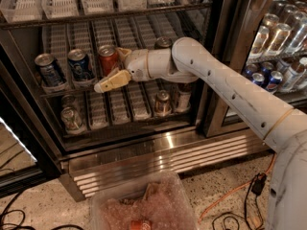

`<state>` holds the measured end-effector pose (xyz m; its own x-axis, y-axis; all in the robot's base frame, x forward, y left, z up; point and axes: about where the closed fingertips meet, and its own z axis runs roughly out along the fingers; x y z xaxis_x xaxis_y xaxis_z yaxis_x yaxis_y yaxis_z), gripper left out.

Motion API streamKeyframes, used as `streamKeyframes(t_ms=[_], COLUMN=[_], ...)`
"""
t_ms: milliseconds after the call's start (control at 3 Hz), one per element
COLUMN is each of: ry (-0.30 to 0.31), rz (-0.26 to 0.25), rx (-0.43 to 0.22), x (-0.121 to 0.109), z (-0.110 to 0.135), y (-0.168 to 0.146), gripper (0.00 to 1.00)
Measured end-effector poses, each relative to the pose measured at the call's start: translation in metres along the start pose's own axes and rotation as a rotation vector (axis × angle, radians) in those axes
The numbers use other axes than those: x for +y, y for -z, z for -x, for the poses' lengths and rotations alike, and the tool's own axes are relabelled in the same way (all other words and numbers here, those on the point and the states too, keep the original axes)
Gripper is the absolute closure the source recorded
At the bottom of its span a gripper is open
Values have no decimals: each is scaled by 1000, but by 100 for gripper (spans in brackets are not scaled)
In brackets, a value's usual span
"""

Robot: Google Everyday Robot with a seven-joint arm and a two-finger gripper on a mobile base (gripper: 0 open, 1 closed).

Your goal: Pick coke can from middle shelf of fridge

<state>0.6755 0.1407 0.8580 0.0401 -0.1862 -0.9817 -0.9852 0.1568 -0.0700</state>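
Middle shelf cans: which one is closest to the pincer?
The red coke can, standing right of the two blue cans. The open pincer is right at it, while the blue ones stand further off to the left.

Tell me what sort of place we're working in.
Probably a shop or office pantry: a glass-door drinks fridge with lane-tray racks, more racked bottles beside it, speckled hard floor. The gripper is at the coke can on the middle shelf.

Pincer (111, 71) at the middle shelf (72, 89) hides the coke can's (107, 59) base; fridge (144, 152) top cropped.
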Motion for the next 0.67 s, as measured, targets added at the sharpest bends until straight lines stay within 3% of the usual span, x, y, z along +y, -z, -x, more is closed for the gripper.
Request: streamKeyframes(t_ms=[333, 667], ry=[7, -4], rz=[24, 3], rx=[-7, 6], x=[3, 1], z=[3, 3], y=[-12, -20], gripper=[0, 0])
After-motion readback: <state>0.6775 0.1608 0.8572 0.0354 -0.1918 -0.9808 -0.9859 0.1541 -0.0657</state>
